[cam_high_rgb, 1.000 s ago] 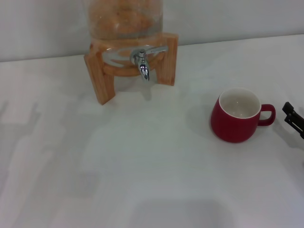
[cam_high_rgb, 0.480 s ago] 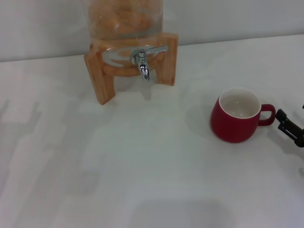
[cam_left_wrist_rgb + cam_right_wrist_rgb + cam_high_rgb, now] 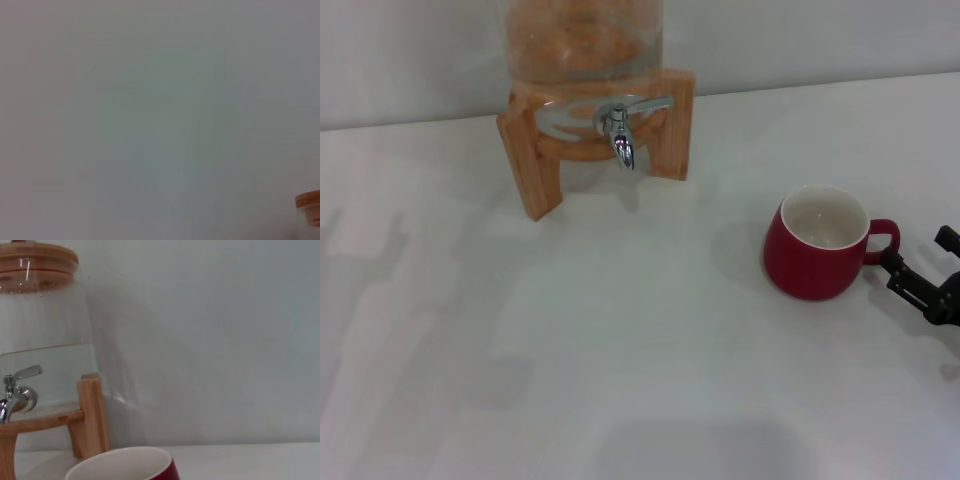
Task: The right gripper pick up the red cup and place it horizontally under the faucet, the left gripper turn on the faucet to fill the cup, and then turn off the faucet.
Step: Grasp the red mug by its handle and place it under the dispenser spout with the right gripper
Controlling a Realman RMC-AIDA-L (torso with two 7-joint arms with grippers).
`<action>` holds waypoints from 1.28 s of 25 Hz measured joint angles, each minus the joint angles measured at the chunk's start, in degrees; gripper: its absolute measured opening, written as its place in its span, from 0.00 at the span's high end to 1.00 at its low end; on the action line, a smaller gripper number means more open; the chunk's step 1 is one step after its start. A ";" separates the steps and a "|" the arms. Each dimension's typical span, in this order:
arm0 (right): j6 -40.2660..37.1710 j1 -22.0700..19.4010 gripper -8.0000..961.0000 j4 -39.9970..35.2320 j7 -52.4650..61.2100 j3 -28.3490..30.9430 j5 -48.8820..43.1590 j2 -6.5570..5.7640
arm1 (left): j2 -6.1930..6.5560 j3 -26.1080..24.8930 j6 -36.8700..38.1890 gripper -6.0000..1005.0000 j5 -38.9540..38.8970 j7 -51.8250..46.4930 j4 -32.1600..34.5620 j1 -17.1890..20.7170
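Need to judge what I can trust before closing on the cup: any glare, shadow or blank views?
Head view: soft shadow left of the cup, highlights on the faucet, right hand cut by the edge. Left wrist view: nearly blank, only a wooden sliver in the corner. Right wrist view: cup cropped at the rim, dispenser clear.

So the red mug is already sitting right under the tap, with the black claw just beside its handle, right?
Not quite. In the head view the red mug stands well off to the right of the tap, with nothing under the spout. The rest holds: the right gripper sits just beside the mug's handle, not yet closed on it.
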 joint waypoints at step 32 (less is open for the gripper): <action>5.57 3.90 0.09 -0.43 -1.21 -0.47 0.01 -0.09 | 0.00 0.00 -0.04 0.17 0.09 0.00 0.03 -0.06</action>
